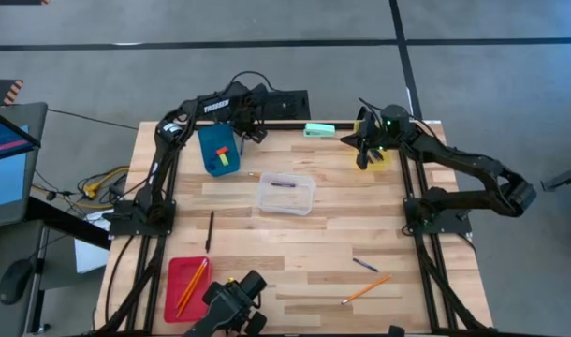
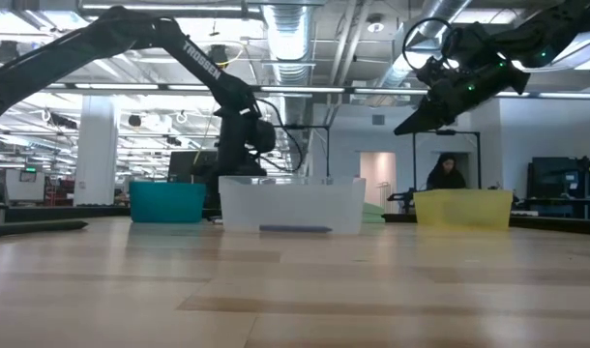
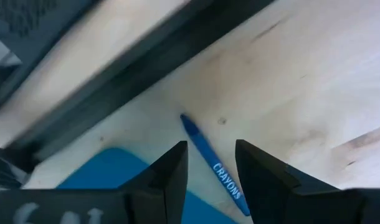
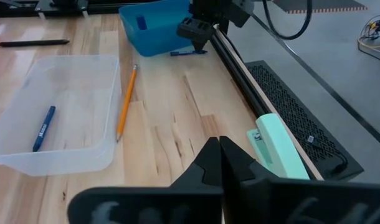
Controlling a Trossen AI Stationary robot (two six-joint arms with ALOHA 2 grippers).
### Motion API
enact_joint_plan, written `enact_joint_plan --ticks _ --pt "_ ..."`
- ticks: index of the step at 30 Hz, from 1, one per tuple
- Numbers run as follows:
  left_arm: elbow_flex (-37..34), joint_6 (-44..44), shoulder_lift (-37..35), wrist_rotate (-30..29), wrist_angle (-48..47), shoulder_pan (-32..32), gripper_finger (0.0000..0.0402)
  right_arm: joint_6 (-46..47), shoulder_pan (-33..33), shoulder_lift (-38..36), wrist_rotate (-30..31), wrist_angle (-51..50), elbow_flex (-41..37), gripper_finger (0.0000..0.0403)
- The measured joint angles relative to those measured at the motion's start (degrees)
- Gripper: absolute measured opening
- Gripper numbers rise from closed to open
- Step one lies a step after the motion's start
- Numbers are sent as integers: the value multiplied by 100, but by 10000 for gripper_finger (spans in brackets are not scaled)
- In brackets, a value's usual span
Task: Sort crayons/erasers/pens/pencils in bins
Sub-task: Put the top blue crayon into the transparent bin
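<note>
My left gripper (image 3: 212,163) is open at the table's far edge, beside the blue bin (image 1: 218,150). Its fingers stand on either side of a blue stick marked CRAYONS (image 3: 205,152), which lies flat on the wood against the bin's wall. The right wrist view shows this gripper (image 4: 199,34) just above the stick (image 4: 189,53). My right gripper (image 4: 220,152) is shut with nothing in it and hovers over the yellow bin (image 2: 464,208). The clear bin (image 1: 286,194) holds one blue pen (image 4: 43,127). A pencil (image 4: 126,102) lies beside it.
The red bin (image 1: 187,285) at the near left holds pencils. A black pen (image 1: 210,231), a blue pen (image 1: 365,265) and a pencil (image 1: 365,288) lie loose on the wood. A mint-green object (image 1: 318,130) sits at the far edge. The blue bin holds small erasers (image 1: 224,155).
</note>
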Motion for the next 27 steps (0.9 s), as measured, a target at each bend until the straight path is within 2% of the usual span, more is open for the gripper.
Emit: enact_joint_plan --ticks 16,21,27 --pt "-52 -9 10 52 51 8 126 -2 0 0 0 0 0 4" --pt "-38 -3 225 87 62 32 125 -2 0 0 0 -25 0 3" --pt "-28 83 245 -54 33 4 125 -9 0 2 0 -20 0 2"
